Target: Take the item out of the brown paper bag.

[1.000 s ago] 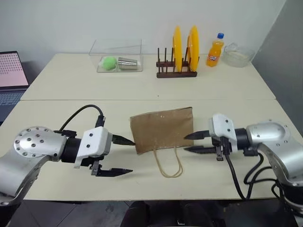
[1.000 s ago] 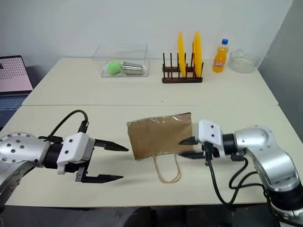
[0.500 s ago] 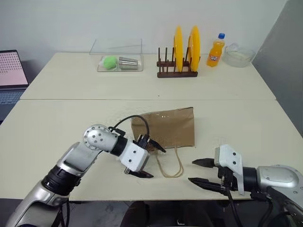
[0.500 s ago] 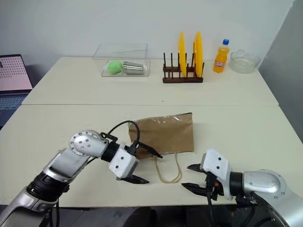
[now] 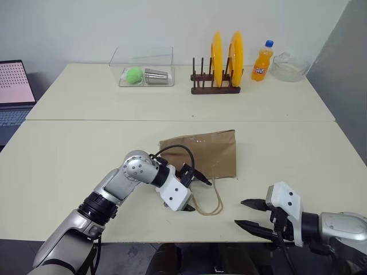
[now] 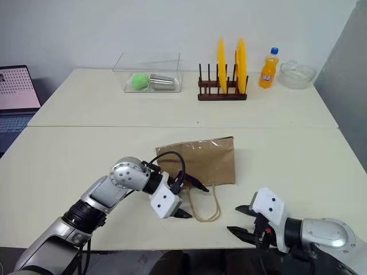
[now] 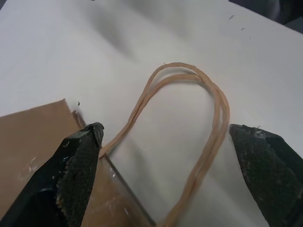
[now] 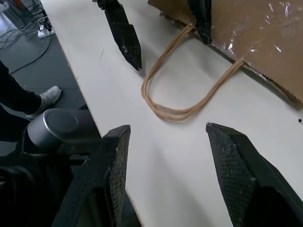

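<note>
You're swinging your left gripper (image 5: 196,193) in, jaws wide and empty, straddling the thin tan looped string handles (image 5: 207,201) at the flat brown paper bag's (image 5: 205,153) mouth on the desk (image 5: 69,154). Your right gripper (image 5: 250,216) is dropping back, part open, empty. The orange soda bottle is standing by the dish rack.

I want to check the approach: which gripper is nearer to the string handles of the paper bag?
Left. The left gripper straddles the string handles at the brown paper bag mouth, open; the right gripper hangs apart, beside them.
</note>
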You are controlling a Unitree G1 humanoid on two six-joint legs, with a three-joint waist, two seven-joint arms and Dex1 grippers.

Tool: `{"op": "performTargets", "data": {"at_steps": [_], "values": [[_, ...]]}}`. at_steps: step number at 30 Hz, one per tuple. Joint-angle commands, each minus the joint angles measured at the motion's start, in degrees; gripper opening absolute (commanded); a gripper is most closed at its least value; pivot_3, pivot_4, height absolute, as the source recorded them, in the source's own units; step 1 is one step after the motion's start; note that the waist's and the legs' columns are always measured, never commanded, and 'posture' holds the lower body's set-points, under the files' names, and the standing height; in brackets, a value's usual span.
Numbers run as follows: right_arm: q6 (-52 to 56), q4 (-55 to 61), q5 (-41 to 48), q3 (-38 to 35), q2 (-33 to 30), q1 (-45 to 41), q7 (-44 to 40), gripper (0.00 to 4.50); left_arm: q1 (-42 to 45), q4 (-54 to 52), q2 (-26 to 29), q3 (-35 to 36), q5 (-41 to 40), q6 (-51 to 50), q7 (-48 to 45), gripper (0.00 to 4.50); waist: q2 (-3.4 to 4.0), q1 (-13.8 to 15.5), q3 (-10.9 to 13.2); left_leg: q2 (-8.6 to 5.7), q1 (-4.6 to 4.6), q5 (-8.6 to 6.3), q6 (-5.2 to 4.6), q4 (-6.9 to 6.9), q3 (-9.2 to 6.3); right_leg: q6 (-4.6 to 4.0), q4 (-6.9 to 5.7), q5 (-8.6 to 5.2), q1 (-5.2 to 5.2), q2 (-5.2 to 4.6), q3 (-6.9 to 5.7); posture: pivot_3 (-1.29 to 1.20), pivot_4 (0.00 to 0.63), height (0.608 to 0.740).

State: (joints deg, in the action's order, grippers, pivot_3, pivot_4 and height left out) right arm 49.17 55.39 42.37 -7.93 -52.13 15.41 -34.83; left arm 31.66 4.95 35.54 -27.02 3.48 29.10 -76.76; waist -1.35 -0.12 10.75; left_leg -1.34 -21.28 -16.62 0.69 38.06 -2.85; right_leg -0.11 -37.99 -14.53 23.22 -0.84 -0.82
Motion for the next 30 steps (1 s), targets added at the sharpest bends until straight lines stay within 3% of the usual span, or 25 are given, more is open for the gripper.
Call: {"op": "performTargets", "data": {"at_steps": [1,29,30], "values": [[-3.01,4.61,2.92,-0.92,-2.0,0.61,2.69,2.66,0.04,-0.24,-0.54,-0.35,0.57,2.16,1.65,4.5,0.0,0.05,0.0,0.0,0.0,0.0,0.0,0.0,-0.02,0.0,0.0,0.0,0.0,0.0,-0.01,0.0,0.15,0.74],[-8.9,4.61,9.76,0.45,-9.55,1.73,11.73,2.66,0.78,4.34,-3.68,-1.68,4.83,7.79,10.05,4.5,-0.03,0.13,-0.02,0.0,0.01,0.02,-0.02,0.06,0.02,0.12,0.0,0.07,-0.04,0.0,0.03,0.0,0.15,0.74],[-8.97,4.61,9.6,0.46,-9.58,1.87,11.73,2.68,0.72,4.3,-3.65,-1.88,4.56,7.82,9.84,4.31,-0.03,0.13,-0.02,0.0,0.01,0.01,-0.02,0.06,0.01,0.12,0.0,0.07,-0.04,0.0,0.03,0.0,0.15,0.74]]}}
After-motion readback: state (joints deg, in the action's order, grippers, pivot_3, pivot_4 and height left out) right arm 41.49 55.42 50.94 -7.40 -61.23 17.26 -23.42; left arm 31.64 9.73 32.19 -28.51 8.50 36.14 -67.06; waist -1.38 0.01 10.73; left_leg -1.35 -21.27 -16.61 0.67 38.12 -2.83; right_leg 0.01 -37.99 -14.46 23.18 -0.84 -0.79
